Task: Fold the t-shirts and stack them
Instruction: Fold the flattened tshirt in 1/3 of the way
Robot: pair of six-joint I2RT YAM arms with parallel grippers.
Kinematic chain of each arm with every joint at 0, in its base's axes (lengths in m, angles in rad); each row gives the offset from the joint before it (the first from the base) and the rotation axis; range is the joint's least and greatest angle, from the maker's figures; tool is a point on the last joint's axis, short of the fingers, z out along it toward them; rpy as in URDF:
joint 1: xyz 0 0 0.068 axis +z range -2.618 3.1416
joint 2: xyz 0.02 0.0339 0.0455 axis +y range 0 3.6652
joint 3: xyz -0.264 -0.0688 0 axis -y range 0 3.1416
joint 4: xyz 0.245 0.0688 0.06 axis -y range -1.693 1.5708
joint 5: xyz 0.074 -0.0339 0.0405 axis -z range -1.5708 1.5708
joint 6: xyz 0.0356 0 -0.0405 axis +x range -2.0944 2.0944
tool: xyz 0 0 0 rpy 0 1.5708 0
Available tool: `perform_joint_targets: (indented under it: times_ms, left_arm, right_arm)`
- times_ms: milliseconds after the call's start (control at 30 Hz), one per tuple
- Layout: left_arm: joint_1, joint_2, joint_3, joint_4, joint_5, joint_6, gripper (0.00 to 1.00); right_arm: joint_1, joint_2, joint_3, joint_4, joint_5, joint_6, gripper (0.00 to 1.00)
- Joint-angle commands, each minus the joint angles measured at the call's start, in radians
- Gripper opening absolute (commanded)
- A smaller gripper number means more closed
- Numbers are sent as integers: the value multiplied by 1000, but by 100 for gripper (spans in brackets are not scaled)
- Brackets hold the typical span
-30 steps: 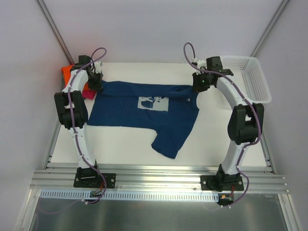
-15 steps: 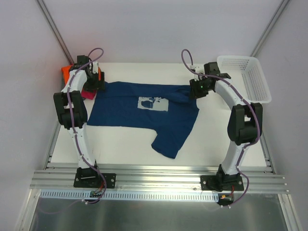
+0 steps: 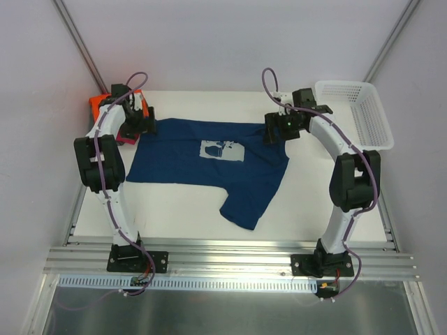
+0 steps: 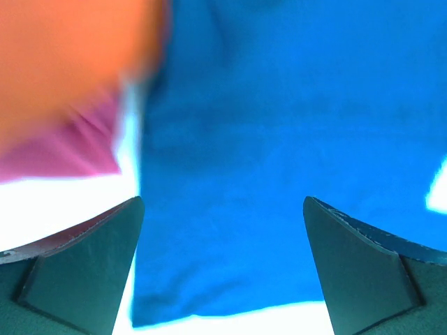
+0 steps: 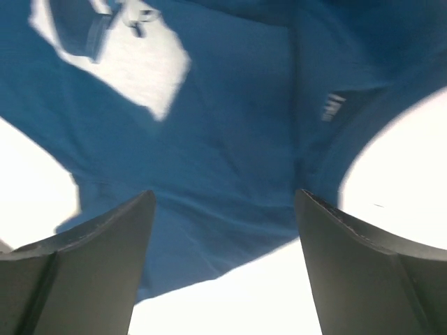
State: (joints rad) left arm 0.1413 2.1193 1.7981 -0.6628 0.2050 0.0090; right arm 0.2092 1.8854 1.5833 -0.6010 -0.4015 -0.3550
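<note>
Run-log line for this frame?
left gripper: open over navy t-shirt edge | right gripper: open near collar | state: partly folded | held: nothing

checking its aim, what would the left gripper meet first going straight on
Probably the navy t-shirt: blue cloth fills the gap of the open left gripper. The orange shirt sits off to the side. Depth unclear.

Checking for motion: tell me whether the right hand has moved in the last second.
Yes. The right hand has slid left, away from the basket, over the navy shirt.

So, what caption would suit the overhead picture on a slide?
Open jaws poised over a partly folded navy t-shirt, folded orange tee far left, basket far right.
</note>
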Motion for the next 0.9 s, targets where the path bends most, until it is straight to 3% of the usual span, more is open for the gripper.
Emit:
perform_joint_targets:
  times_ms: [0,167,433,867]
  left_arm:
    - [-35,-122,-126,-40,92,-46,99]
    - [-69,-163,-279,-40,123,-66,99]
    - [-88,-93,-252,-47,126,-89,99]
    - [-138,39,-194,-87,34,-73,99]
  right_arm:
    - [50,35,38,17,-101,109,84]
    - [119,86,-3,58,-158,237,84]
    - [142,187,3,61,-172,344,85]
    - [-36,173,-109,9,-129,373,89]
